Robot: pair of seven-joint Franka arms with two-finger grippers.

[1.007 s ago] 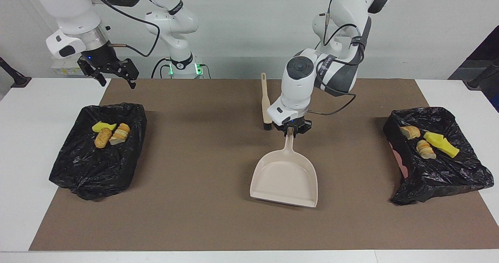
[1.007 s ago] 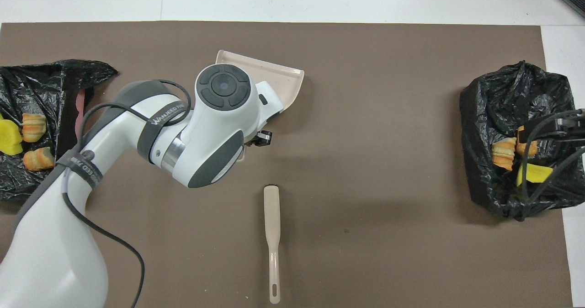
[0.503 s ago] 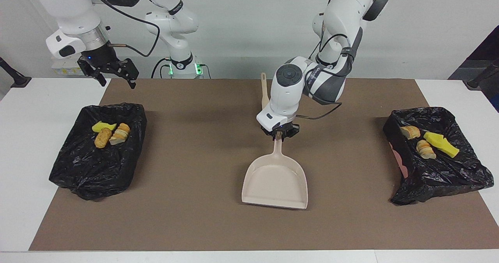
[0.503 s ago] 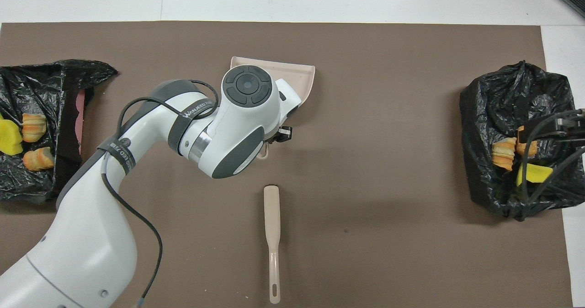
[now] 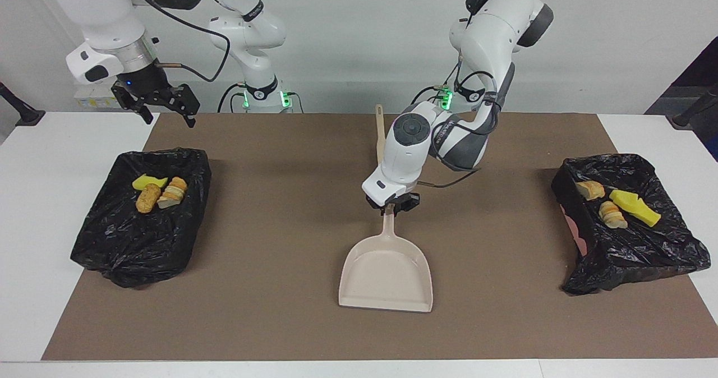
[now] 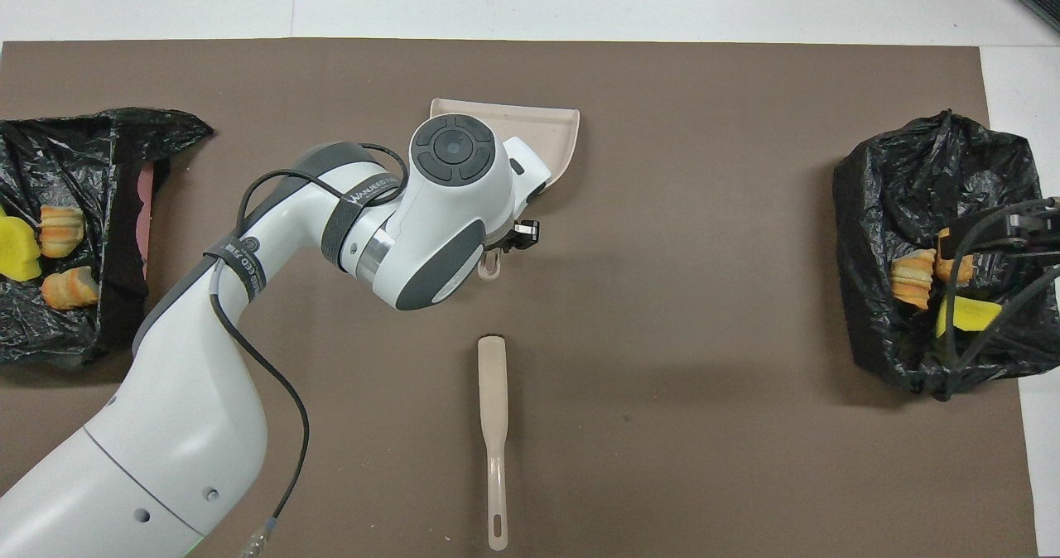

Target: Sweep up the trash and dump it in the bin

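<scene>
The beige dustpan (image 5: 387,274) lies flat and empty on the brown mat (image 5: 269,210), mid-table. My left gripper (image 5: 391,205) is low at the top of its handle; in the overhead view the wrist hides most of the dustpan (image 6: 556,126). The trash sits in two black-lined bins. One bin (image 5: 134,232), at the right arm's end, holds a yellow chunk (image 5: 148,181) and two bread-like pieces (image 5: 147,197). The other bin (image 5: 628,238) holds a yellow chunk (image 5: 634,207) and two bread pieces (image 5: 611,214). My right gripper (image 5: 168,119) hangs open and empty over the first bin's near edge.
The beige brush (image 6: 493,425) lies on the mat nearer to the robots than the dustpan, its handle end pointing toward them. In the facing view the left arm hides the lower part of the brush (image 5: 380,128). White table (image 5: 33,198) borders the mat.
The left arm has slid the dustpan toward the right arm's end of the table and slightly farther from the robots. The right arm has not moved.
</scene>
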